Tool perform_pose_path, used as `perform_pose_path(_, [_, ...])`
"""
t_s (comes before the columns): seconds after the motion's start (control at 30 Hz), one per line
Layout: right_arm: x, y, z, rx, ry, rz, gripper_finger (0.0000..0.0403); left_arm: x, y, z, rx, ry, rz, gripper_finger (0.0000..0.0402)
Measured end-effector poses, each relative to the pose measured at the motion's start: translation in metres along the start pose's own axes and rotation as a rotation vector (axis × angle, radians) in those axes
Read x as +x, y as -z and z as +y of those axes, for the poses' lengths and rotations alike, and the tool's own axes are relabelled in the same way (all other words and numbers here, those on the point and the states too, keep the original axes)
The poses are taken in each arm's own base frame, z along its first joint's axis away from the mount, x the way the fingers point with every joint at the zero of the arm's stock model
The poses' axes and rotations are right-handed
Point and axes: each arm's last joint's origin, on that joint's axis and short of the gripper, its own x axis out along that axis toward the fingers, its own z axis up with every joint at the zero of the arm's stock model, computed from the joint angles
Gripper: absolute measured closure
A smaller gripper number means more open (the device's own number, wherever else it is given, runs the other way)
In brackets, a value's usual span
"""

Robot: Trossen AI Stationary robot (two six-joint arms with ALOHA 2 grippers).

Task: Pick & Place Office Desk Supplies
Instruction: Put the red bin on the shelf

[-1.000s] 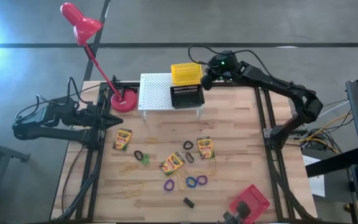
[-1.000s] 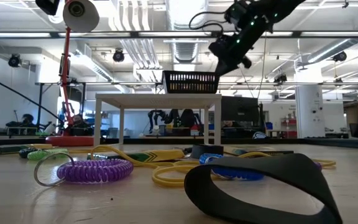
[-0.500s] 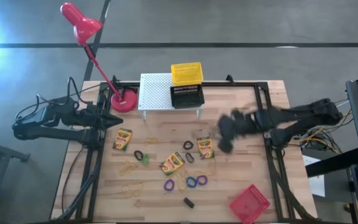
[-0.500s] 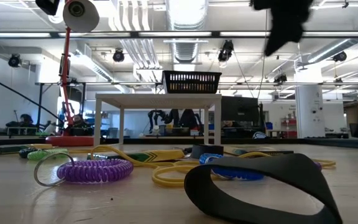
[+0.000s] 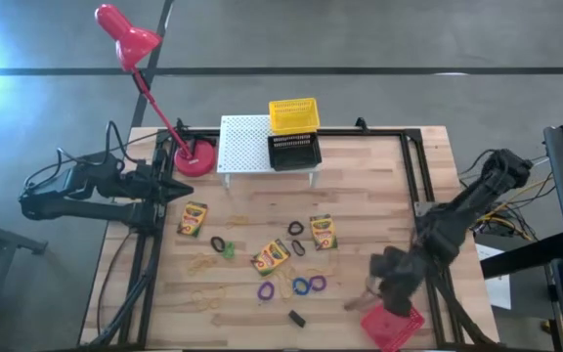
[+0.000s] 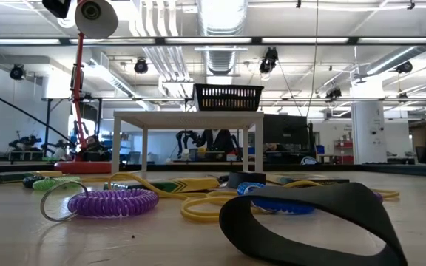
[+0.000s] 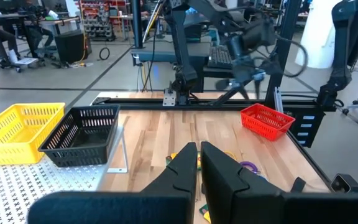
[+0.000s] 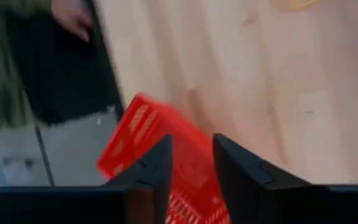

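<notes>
Three yellow-and-green crayon boxes (image 5: 193, 218), (image 5: 322, 232), (image 5: 271, 256) lie flat on the wooden table. Around them lie black loops (image 5: 296, 228), a green loop (image 5: 228, 249), two purple loops (image 5: 266, 290), a blue loop (image 5: 309, 286), tan rubber bands (image 5: 201, 264) and a wide black band (image 5: 296, 317). My right gripper (image 5: 387, 286) hangs open over the table's near right corner, tipped down above a red basket (image 8: 160, 137), with nothing between its fingers. My left gripper (image 7: 197, 155) is shut and waits level at the table's left edge.
A white perforated rack (image 5: 252, 142) stands at the far edge and carries a black basket (image 5: 293, 152). A yellow basket (image 5: 293, 114) sits behind it. A red desk lamp (image 5: 189, 156) stands at the far left. A person's hand (image 8: 73, 18) shows beyond the table's edge.
My right gripper has swung from above the baskets at the far edge, across the table's right side, to the near right corner. It has sunk and tipped downward over the red basket. It has left the low view. The supplies have stayed where they were.
</notes>
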Motion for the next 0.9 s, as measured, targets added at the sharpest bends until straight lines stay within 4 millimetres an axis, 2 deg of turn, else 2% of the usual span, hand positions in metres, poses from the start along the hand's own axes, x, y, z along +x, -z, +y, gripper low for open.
perform_pose_path(0.17, [0.024, 0.022, 0.002, -0.201, 0.071, 0.084, 0.0217, 0.000, 0.000, 0.000, -0.003, 0.000, 0.000, 0.0374])
perform_pose_path(0.3, [0.043, 0.032, 0.003, -0.321, 0.124, 0.141, 0.0199, 0.000, 0.000, 0.000, -0.003, 0.000, 0.000, 0.0374])
perform_pose_path(0.47, [0.065, 0.032, 0.003, -0.413, 0.190, 0.189, 0.0207, 0.000, 0.000, 0.000, -0.003, 0.000, 0.000, 0.0374])
perform_pose_path(0.6, [0.076, 0.023, 0.007, -0.458, 0.208, 0.202, 0.0222, 0.000, 0.000, 0.000, -0.003, 0.000, 0.000, 0.0374])
perform_pose_path(0.73, [0.083, 0.012, 0.014, -0.500, 0.224, 0.189, 0.0236, 0.000, 0.000, 0.000, -0.002, 0.000, 0.000, 0.0374])
perform_pose_path(0.9, [0.082, 0.002, 0.022, -0.576, 0.304, 0.091, 0.0250, 0.000, 0.000, 0.000, -0.002, 0.000, 0.000, 0.0374])
